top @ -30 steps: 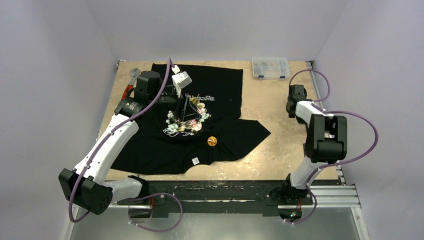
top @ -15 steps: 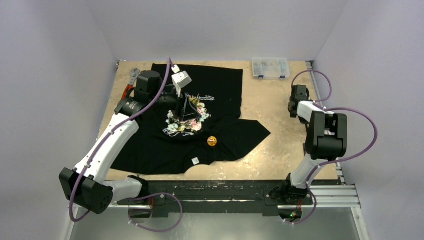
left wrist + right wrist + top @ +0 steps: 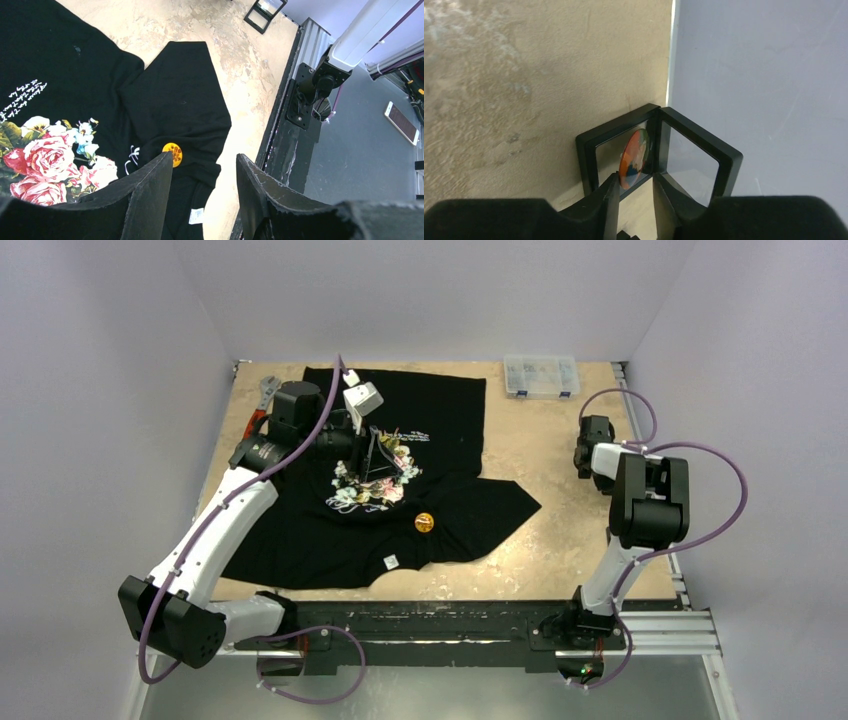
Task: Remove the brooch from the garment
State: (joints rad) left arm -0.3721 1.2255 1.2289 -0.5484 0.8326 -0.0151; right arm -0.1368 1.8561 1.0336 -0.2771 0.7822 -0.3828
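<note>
Since brooch [image 3: 424,522] sits on garment [image 3: 300,540], near and base-side of left fingers [image 3: 150,195], I judge left arm [image 3: 230,520] nearer. Left fingers apart, empty. Right fingers [image 3: 609,202] slightly apart at box [image 3: 586,150], far right of surface [image 3: 560,500].

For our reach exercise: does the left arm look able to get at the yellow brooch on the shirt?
Probably yes: the left gripper hangs open over the T-shirt, and the yellow brooch lies uncovered nearby, nothing between them.

A mottled beige worktop [image 3: 540,440] sits boxed in on 3 sides by plain pale lavender walls [image 3: 450,290] under soft, even light.
</note>
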